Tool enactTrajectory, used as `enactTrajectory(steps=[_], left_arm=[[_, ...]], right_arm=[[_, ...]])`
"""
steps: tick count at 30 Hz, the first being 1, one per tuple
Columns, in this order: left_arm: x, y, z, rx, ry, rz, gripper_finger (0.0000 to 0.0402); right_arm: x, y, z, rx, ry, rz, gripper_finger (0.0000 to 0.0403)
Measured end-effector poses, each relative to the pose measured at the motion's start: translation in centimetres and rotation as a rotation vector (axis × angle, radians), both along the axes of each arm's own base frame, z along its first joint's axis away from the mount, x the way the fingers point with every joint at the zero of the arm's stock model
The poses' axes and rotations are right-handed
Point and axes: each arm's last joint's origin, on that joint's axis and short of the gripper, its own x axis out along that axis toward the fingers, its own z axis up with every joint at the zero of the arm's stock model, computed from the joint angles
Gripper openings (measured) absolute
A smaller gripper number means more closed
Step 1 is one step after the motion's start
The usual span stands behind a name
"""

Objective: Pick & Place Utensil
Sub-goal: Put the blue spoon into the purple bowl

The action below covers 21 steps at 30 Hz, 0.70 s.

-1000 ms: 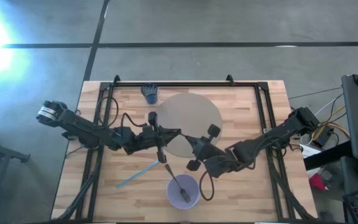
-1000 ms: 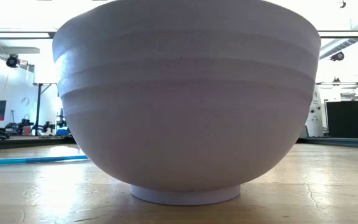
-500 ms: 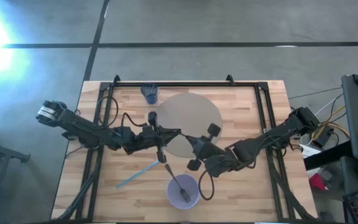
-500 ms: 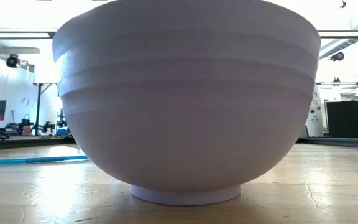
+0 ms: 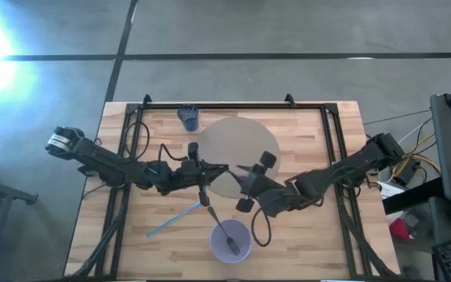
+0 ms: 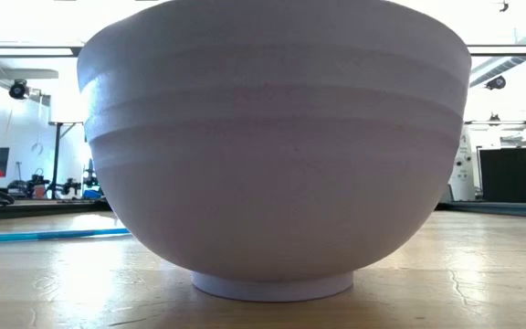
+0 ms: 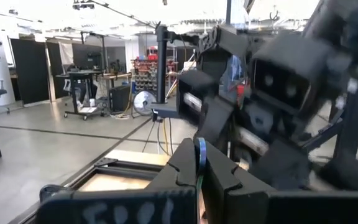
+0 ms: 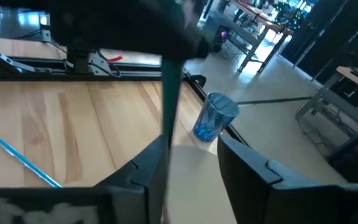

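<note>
A thin dark teal utensil (image 8: 168,93) hangs over the near edge of the round tan plate (image 5: 237,141), and my left gripper (image 5: 224,167) is shut on it. My right gripper (image 8: 191,171) faces it from the right, open, with a finger on either side of the utensil's free end. That end runs close along one finger, and I cannot tell if they touch. A pale bowl (image 5: 230,240) stands near the front edge. A dark utensil (image 5: 224,231) leans in it, its handle over the rim. My left gripper pinches one end of the teal utensil (image 7: 199,152) between its two fingertips, coming level from the table's left. The utensil sticks out ahead of the fingers, along them, toward my right gripper. It is lifted clear above the plate's edge.
A light blue stick-like utensil (image 5: 174,218) lies flat on the wood left of the bowl. A blue cup (image 5: 188,117) stands at the far edge, left of the plate. A black frame (image 5: 233,105) runs along the far and side edges. The bowl (image 6: 272,146) fills the low view.
My right gripper has opened around the teal utensil. My left gripper and the utensil have stayed where they were.
</note>
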Motion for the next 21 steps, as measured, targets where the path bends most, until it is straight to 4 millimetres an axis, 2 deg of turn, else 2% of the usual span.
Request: enactTrajectory(steps=[6, 12, 21], left_arm=[[-0.6, 0.2, 0.3, -0.044, 0.031, -0.008, 0.0000], [-1.5, 0.5, 0.9, -0.090, 0.034, -0.018, 0.0000], [-2.2, 0.7, 0.9, -0.246, 0.077, -0.136, 0.0000]], right_arm=[[-1.7, 0.0, 1.8, -0.006, -0.008, 0.030, 0.0157], [-4.0, -1.0, 3.1, -0.026, 0.056, 0.036, 0.0168], [-6.5, -2.1, 3.9, -0.027, 0.154, 0.073, 0.0161]])
